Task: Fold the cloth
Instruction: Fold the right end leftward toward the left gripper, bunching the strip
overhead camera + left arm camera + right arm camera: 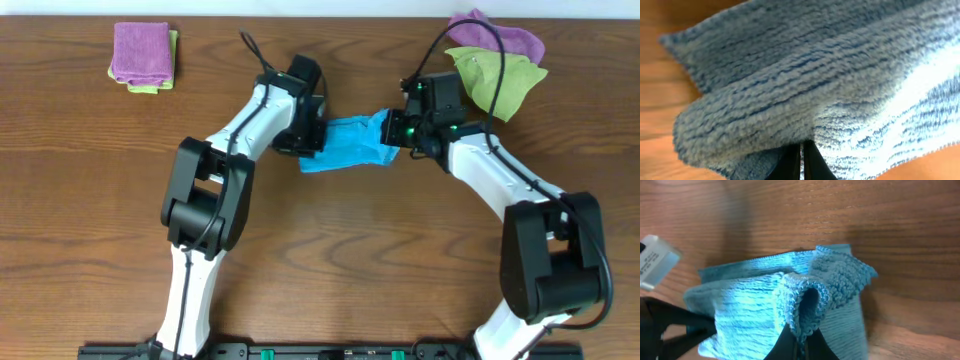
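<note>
Left end effector clenched on the cloth, fabric bulging just ahead of its tips. Right end effector clenched on a rolled fold at the opposite end. Cloth bunched, spanning between both over the wooden surface. Can't tell if it touches.

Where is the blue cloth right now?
Seen from overhead, the blue cloth is mid-table, bunched between the left end effector and the right end effector, both shut on it.

Blue cloth bunched between left pincer, right pincer; both clamp ends.
</note>
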{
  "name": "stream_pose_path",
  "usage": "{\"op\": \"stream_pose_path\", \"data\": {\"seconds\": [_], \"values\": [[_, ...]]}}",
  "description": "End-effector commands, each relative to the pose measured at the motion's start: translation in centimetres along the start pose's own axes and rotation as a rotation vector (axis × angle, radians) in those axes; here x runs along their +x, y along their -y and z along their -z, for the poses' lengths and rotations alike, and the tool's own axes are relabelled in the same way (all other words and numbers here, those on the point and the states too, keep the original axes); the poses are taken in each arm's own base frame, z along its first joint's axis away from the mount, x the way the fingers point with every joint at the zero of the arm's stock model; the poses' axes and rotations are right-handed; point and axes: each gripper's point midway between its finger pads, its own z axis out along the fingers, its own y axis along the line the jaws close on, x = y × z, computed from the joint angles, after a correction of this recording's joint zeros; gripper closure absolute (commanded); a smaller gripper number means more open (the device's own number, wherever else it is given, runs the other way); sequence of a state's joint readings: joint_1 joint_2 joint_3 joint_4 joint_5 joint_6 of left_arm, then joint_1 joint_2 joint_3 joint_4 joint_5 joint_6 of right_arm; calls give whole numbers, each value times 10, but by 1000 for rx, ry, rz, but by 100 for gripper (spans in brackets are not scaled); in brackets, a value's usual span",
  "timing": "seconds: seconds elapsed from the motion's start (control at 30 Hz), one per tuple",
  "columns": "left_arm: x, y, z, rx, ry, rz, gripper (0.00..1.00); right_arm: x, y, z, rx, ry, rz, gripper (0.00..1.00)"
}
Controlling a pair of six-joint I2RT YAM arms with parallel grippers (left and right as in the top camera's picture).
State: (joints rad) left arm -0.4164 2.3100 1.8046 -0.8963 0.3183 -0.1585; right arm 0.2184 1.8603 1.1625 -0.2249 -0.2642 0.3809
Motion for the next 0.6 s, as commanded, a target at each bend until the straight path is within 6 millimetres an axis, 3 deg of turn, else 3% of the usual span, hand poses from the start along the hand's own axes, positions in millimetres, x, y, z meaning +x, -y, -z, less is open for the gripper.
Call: {"op": "stream_pose_path", "data": {"seconds": [0.0,0.13,0.27,0.33,0.43,0.57], "values": [[22,11,-20,16,-86,-4,94,-6,4,2,64,34,35,99],[28,14,-20,12,-106,-9,94,-8,3,2,63,43,37,98],[14,14,1,1,-28,-20,94,-8,3,2,63,42,41,99],[2,14,21,-11,43,-30,94,-8,2,3,59,39,55,99],[-15,18,69,-30,181,-50,94,-7,-1,4,50,32,93,99],[-21,23,131,-61,330,-68,94,-8,-8,9,44,33,175,99]]}}
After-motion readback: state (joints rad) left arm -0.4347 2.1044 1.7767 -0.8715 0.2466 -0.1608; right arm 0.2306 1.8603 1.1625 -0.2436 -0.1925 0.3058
